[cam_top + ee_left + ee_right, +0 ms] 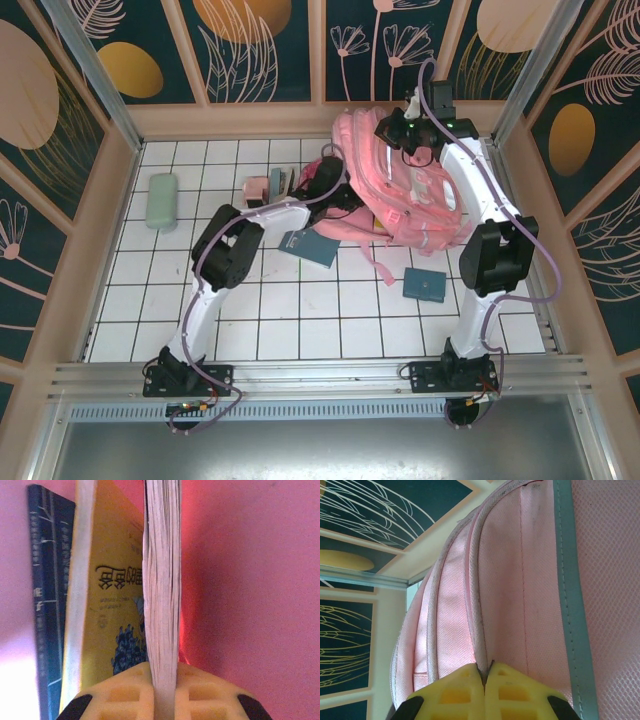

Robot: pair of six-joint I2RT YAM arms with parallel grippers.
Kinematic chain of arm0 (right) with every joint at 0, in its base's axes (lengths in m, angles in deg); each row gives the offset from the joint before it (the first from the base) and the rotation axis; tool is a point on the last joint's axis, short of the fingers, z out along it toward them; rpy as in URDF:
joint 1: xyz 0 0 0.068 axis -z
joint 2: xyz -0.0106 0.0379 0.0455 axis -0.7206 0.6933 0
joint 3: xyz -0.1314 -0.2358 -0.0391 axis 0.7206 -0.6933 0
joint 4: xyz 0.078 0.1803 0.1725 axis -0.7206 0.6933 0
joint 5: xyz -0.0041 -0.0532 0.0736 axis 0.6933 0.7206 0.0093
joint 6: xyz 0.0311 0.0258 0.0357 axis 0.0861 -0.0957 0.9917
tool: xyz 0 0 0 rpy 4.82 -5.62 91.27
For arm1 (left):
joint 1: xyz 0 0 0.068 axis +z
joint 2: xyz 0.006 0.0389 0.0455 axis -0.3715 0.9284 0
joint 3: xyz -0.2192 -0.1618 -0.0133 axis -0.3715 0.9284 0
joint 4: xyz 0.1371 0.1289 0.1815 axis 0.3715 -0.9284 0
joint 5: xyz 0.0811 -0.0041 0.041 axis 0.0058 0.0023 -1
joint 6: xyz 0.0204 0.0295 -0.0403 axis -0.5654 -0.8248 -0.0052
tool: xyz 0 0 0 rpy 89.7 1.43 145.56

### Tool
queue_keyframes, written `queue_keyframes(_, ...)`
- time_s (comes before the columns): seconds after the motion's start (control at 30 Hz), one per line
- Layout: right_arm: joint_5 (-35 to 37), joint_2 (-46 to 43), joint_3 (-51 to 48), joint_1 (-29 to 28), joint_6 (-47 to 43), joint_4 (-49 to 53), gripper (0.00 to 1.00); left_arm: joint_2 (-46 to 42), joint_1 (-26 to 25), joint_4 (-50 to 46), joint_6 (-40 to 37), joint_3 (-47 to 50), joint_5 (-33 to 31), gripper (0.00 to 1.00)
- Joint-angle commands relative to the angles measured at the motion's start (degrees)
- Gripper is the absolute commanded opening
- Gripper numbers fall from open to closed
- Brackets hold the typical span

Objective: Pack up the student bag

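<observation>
Top external view: the large soft pink fabric student bag (365,165) lies at the far right of the white tiled surface (300,310), close to the back wall. The left arm reaches into its opening from the left, and the right arm bends over its top.

In the left wrist view, the left hand (164,680) is clenched on a thin book with white page edges (162,580), held edge-on between the yellow fingers (120,692). Pink lining surrounds it. Just to its left stand a yellow-covered book (112,595) and a dark blue book (47,605).

In the right wrist view, the right hand (485,672) is pinched tight on a piped seam of the bag, beside its pale stripe (570,595).

Out on the surface lie a pale green oblong case (161,200) at far left, a dark teal book (308,247) near the bag, and a smaller teal notebook (425,285) in front of it.
</observation>
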Motion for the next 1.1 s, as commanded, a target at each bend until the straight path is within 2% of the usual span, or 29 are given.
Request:
queue_keyframes(0.0,-3.9,-4.5,1.2,0.5,1.4,-7.2,0.0,3.4,-1.9,-7.2,-5.8,-6.6,-3.0,0.0)
queue_keyframes(0.1,-4.0,-4.8,0.2,1.1,1.8,-7.6,0.0,5.5,-3.3,-13.3,-9.2,-11.2,-4.4,0.01)
queue_keyframes(0.17,-4.1,-5.1,-0.7,1.5,2.0,-8.0,0.0,5.5,-3.6,-17.1,-11.7,-12.7,-6.2,0.26)
queue_keyframes(0.27,-4.0,-5.5,-1.6,2.0,1.8,-8.1,0.0,2.8,-3.6,-19.9,-15.2,-11.6,-10.0,0.47)
queue_keyframes(0.47,-3.7,-6.4,-4.9,2.9,1.6,-9.0,0.0,-3.1,-3.6,-22.2,-19.3,-8.7,-13.2,0.67)
queue_keyframes(0.67,-3.1,-7.1,-8.0,3.5,0.7,-9.6,0.0,-10.5,-2.5,-24.0,-21.5,-0.4,-16.7,0.78)
queue_keyframes(1.07,-0.1,-7.6,-16.7,3.2,-2.1,-11.5,0.0,-32.2,4.8,-22.7,-21.3,25.8,-20.0,0.78)
